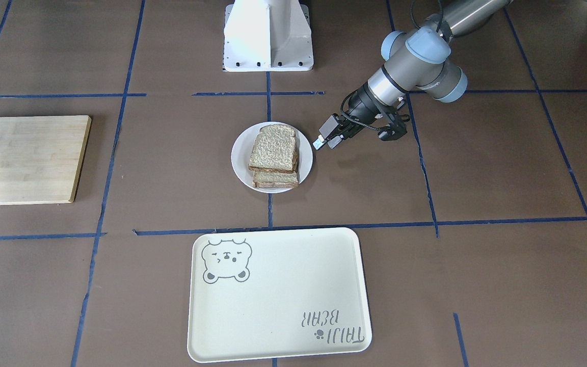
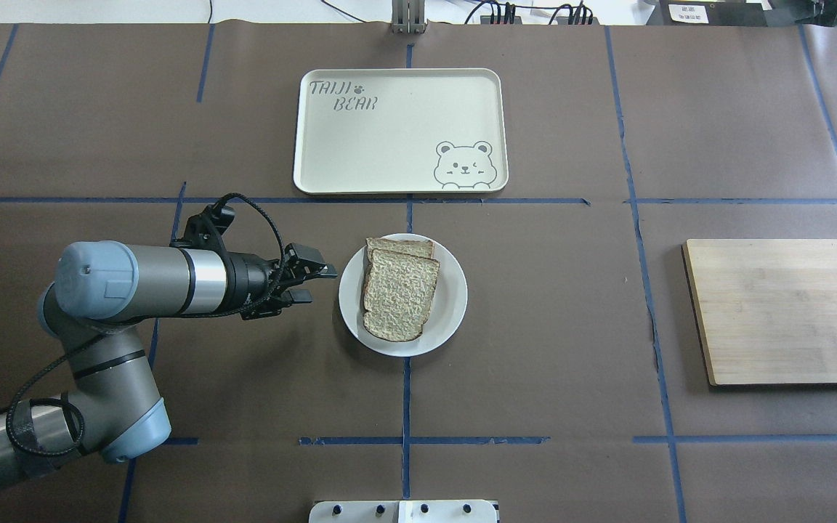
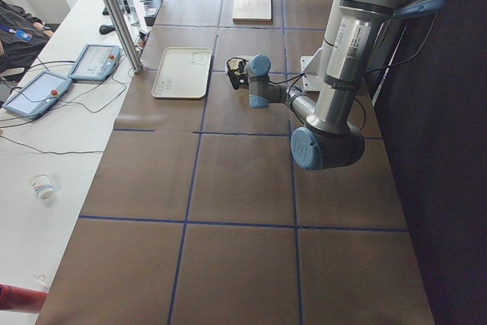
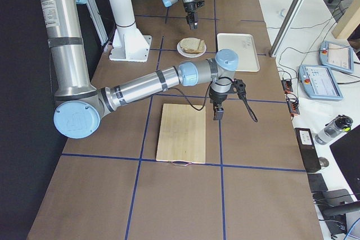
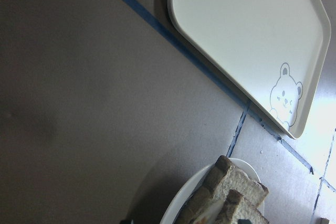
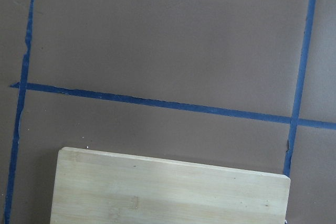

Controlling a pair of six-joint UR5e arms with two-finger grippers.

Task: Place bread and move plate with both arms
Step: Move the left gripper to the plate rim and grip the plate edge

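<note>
The bread lies flat on top of a stack of slices on the small white plate at the table's middle. It also shows in the front view on the plate. My left gripper is open and empty, level with the plate's left rim and a short gap from it; it also shows in the front view. In the left wrist view the plate's rim and the crusts show at the bottom. My right gripper hangs by the wooden board's far corner; I cannot tell its jaws.
A cream bear tray lies beyond the plate. A wooden board lies at the right. A lower slice sticks out under the bread. The white base block stands at the robot's side.
</note>
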